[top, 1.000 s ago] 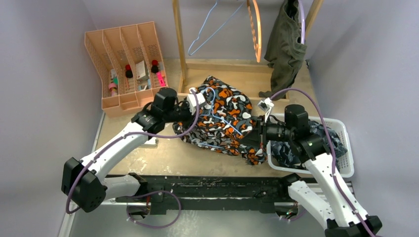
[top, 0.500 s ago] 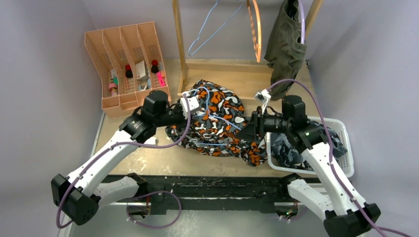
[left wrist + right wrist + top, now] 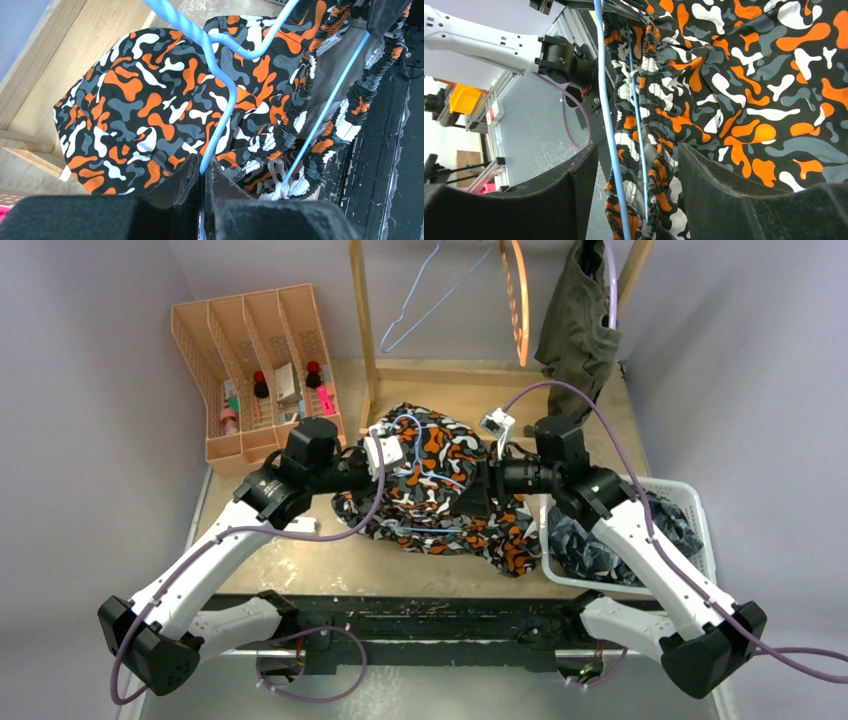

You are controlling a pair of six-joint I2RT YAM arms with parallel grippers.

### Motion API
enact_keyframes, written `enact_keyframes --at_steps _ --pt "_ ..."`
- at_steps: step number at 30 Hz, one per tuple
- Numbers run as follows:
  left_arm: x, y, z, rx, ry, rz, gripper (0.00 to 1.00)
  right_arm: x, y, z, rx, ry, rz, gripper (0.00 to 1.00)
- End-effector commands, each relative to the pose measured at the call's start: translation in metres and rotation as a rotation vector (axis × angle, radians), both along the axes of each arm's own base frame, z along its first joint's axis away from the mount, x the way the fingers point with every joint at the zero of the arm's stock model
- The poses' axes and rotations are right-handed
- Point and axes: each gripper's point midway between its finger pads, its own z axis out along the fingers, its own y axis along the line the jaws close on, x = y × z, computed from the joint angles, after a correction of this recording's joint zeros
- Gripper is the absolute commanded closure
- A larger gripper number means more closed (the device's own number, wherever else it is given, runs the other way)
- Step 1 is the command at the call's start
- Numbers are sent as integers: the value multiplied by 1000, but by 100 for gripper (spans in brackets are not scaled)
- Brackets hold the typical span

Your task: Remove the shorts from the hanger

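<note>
The orange-white-black camouflage shorts (image 3: 430, 495) lie bunched mid-table on a blue wire hanger (image 3: 220, 107). My left gripper (image 3: 202, 165) is shut on the hanger's left shoulder, at the shorts' left side (image 3: 392, 466). My right gripper (image 3: 634, 150) is open at the shorts' right side (image 3: 468, 490). Its jaws straddle the gathered waistband (image 3: 649, 100) and two runs of the hanger wire (image 3: 606, 100) without pinching them. Olive green shorts (image 3: 575, 330) hang at the back right. Blue-grey patterned shorts (image 3: 600, 540) lie in the white basket (image 3: 700, 580).
A peach desk organizer (image 3: 255, 370) with small items stands at the back left. The wooden rack (image 3: 365, 330) behind the shorts carries an empty blue hanger (image 3: 420, 295) and an orange hanger (image 3: 520, 300). Dark fabric (image 3: 672, 515) also lies in the basket.
My right gripper has opened and moved left and back along the camouflage shorts. My left gripper has closed on the hanger's left shoulder and drawn slightly left. The shorts have bunched up.
</note>
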Motion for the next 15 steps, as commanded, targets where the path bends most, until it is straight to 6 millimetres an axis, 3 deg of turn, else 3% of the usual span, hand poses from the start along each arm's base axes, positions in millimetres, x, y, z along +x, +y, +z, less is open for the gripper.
enact_keyframes --at_steps 1,6,14,15 --pt "-6 -6 28 -22 -73 -72 100 5 17 26 16 -110 -3 40" --pt "-11 -4 29 -6 -68 -86 100 1 47 32 6 -149 -27 46" --pt "-25 0 21 19 -32 -123 100 9 69 44 18 -205 -73 54" --pt "-26 0 22 16 -31 -126 100 10 71 45 25 -210 -70 58"
